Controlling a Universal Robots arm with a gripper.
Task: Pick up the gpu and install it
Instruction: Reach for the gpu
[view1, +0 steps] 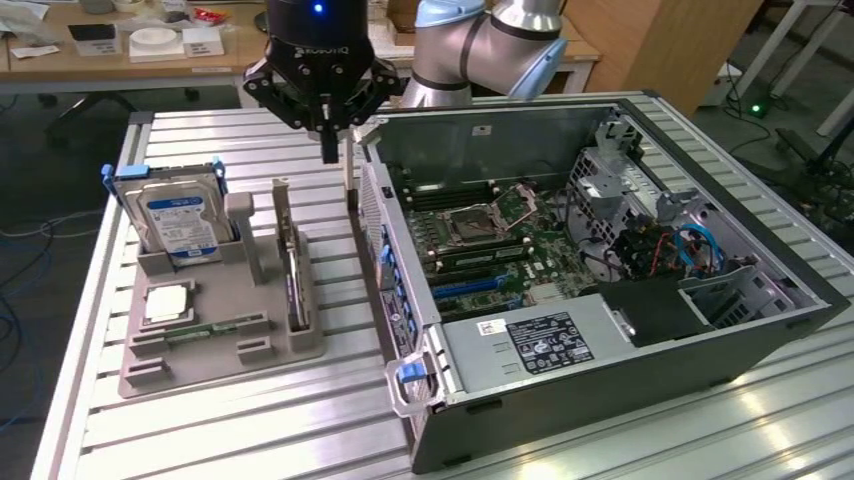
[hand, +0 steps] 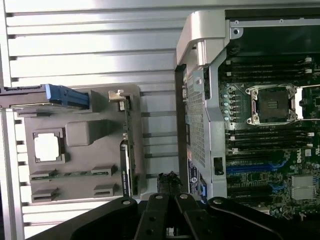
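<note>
Black fingers (view1: 328, 140) closed — between gpu (view1: 291, 280) and case (view1: 601, 390).

The thin black gpu (view1: 290, 262) stands on edge in the grey holder (view1: 187, 360).

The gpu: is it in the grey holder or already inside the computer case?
In the holder. The gpu stands on edge in a slot of the grey holder, outside the computer case.

A robotics lab: a slatted aluminium surface (view1: 240, 420) carries an open computer case (view1: 641, 385), with cluttered wooden desks (view1: 120, 68) behind.
</note>
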